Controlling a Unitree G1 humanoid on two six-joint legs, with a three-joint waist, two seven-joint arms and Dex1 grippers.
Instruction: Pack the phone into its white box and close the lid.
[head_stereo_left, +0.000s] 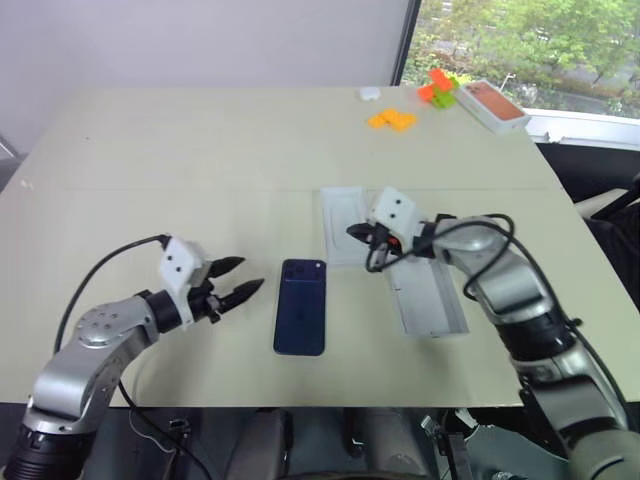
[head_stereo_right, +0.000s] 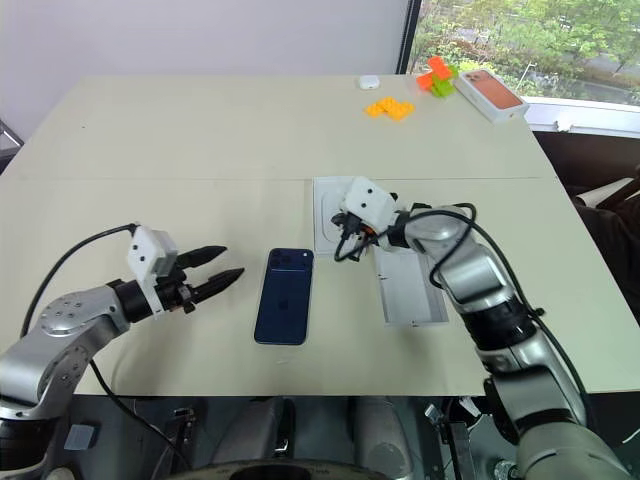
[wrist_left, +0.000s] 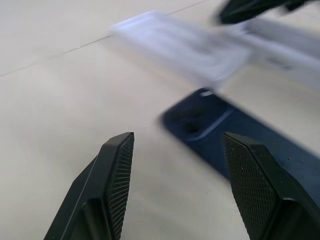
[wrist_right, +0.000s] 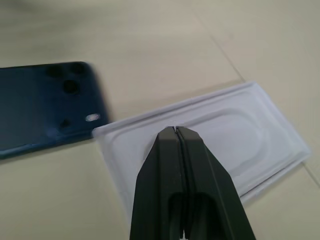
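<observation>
Lying flat on the table (head_stereo_left: 200, 140) with its back and camera bump up, the phone (head_stereo_left: 301, 305) serves as the marker for everything else. Just to its left hangs the left gripper (head_stereo_left: 240, 280), fingers apart and empty, tips aimed at the phone with a strip of bare tabletop between them. Up and to the right of the phone's camera end lies a thin white insert (head_stereo_right: 332, 215) with an oval recess, one corner close to the phone. The right gripper (head_stereo_left: 360, 233) hovers over that insert, fingers pressed together, holding nothing. Right of the phone, beside the insert and partly under the right arm, sits a shallow white tray (head_stereo_left: 428, 300). Far beyond, near the table's back-right edge, are an orange-topped box (head_stereo_left: 492, 105) and small orange blocks (head_stereo_left: 391, 120).
</observation>
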